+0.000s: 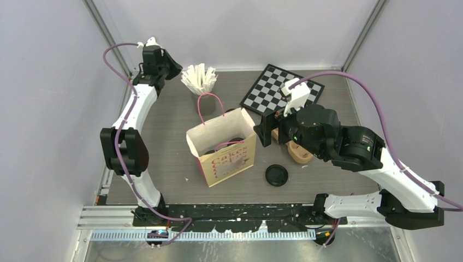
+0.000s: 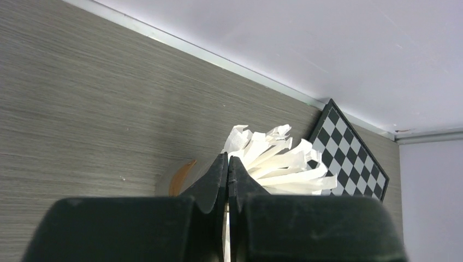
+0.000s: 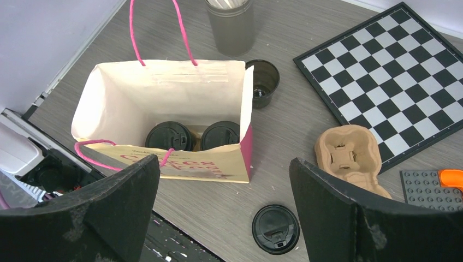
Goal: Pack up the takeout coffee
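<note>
Two black lidded takeout coffee cups (image 3: 170, 136) (image 3: 220, 135) stand side by side inside an open cream paper bag (image 3: 164, 93) with pink handles, at the table's middle (image 1: 221, 147). A lidless black cup (image 3: 262, 82) stands just behind the bag. A loose black lid (image 3: 275, 228) (image 1: 276, 175) lies flat in front and to the right of the bag. My right gripper (image 3: 224, 202) hovers open above the bag's right side (image 1: 267, 131), holding nothing. My left gripper (image 2: 228, 159) is shut at the back left (image 1: 170, 67), just beside the white stirrers (image 2: 278, 164).
A grey cup of stirrers (image 1: 201, 82) stands behind the bag. A chessboard (image 1: 281, 90) lies at the back right. The brown pulp carrier (image 3: 349, 155) sits right of the bag, with a grey studded plate (image 3: 428, 188) and an orange brick (image 3: 451, 177) beyond.
</note>
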Robot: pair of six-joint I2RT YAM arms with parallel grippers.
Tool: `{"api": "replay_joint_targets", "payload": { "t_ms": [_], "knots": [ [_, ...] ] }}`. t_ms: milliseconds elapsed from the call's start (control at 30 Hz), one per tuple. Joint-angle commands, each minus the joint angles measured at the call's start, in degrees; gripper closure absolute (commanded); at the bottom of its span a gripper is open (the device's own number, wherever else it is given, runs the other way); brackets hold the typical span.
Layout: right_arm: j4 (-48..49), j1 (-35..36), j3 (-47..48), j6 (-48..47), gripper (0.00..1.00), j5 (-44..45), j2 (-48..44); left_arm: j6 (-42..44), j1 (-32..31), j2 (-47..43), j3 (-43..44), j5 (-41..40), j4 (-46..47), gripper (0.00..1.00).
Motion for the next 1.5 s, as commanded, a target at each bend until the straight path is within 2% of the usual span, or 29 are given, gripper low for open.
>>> {"api": "replay_joint_targets", "payload": {
  "t_ms": [0, 267, 433, 600, 833, 933, 1133, 1367, 1467],
  "knots": [
    [2.8, -0.2, 2.1, -0.3, 0.08, 0.3, 0.1, 3.5, 0.3, -5.5, -1.5, 2.2, 4.4, 1.0],
    [4.0, -0.2, 1.4, -0.6, 0.08, -1.5, -1.2, 8.4, 0.3, -13.5, -0.4, -2.2, 3.5, 1.0],
    [5.0, -0.2, -0.5, -1.0, 0.08, -2.1, -3.2, 11.1, 0.3, -17.9, 3.7, -1.4, -2.9, 1.0],
    [5.9, -0.2, -2.1, -1.5, 0.08, -3.0, -5.1, 9.0, 0.4, -24.8, 6.6, 1.3, -10.3, 1.0],
    [5.8, -0.1, -2.8, -2.9, 0.07, -3.2, -7.6, 7.8, 0.3, -32.8, 13.1, 10.2, -25.1, 1.0],
    [5.9, -0.1, -3.5, -3.4, 0.07, -3.7, -8.7, 5.4, 0.4, -37.5, 12.7, 13.4, -28.2, 1.0],
    [5.8, -0.2, -5.2, -4.0, 0.07, -4.8, -10.6, -4.5, 0.3, -45.1, 6.7, 20.8, -25.3, 1.0],
    [5.8, -0.1, -6.8, -4.5, 0.07, -5.1, -12.7, -14.5, 0.3, -48.7, -6.5, 32.2, -11.1, 1.0],
    [5.8, -0.2, -7.2, -5.0, 0.07, -5.4, -13.5, -16.0, 0.3, -48.2, -9.7, 34.3, -7.4, 1.0]
  ]
}}
